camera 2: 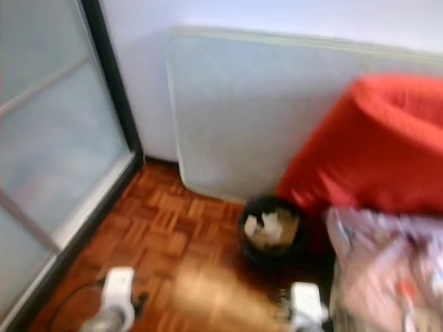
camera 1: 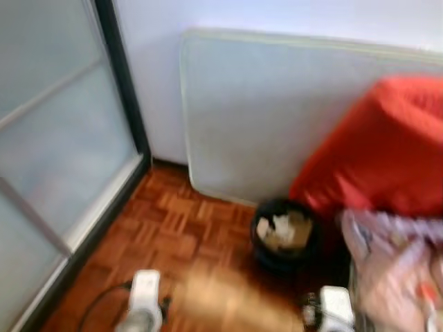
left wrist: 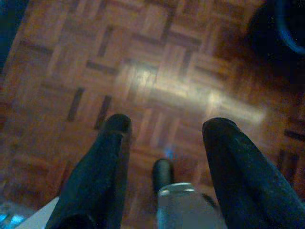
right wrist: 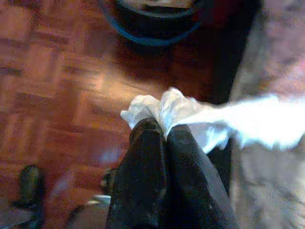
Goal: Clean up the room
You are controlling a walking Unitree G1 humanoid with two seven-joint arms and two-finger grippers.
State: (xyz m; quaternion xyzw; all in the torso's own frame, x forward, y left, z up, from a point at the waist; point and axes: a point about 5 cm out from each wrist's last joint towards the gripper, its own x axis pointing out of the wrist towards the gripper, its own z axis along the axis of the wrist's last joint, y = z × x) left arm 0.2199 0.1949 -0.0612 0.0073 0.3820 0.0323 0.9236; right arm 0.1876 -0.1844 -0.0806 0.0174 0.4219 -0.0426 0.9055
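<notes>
Right wrist view: I see my right gripper (right wrist: 159,125) with its two black fingers pressed together on a crumpled piece of white tissue (right wrist: 190,117), which sticks out past the fingertips and trails off to one side.
Tissue position: it hangs above the parquet floor (right wrist: 57,90), short of the black bin (right wrist: 157,19), whose rim lies just beyond it in the same picture.
Left wrist view: my left gripper (left wrist: 167,129) has its fingers spread wide apart with nothing between them; under it I see bare floor, and a dark curved edge of the bin in one corner.
Head views: both pictures are blurred, so I report only large shapes.
Bin: a round black bin (camera 1: 285,235) stands on the floor, holding pale crumpled paper (camera 1: 282,230).
Behind the bin: a pale mattress-like panel (camera 1: 277,117) leans against the white wall (camera 1: 159,83), its lower edge just beside the bin.
Right of the bin: a large red cushion or beanbag (camera 1: 381,145) rises next to it, and a patterned pinkish fabric (camera 1: 394,270) lies below the red shape.
Left of the bin: a frosted sliding door (camera 1: 55,159) with a dark frame stands well apart across the floor.
Arms: the two white wrist housings sit at the lower edge of the head views, nearer than the bin.
</notes>
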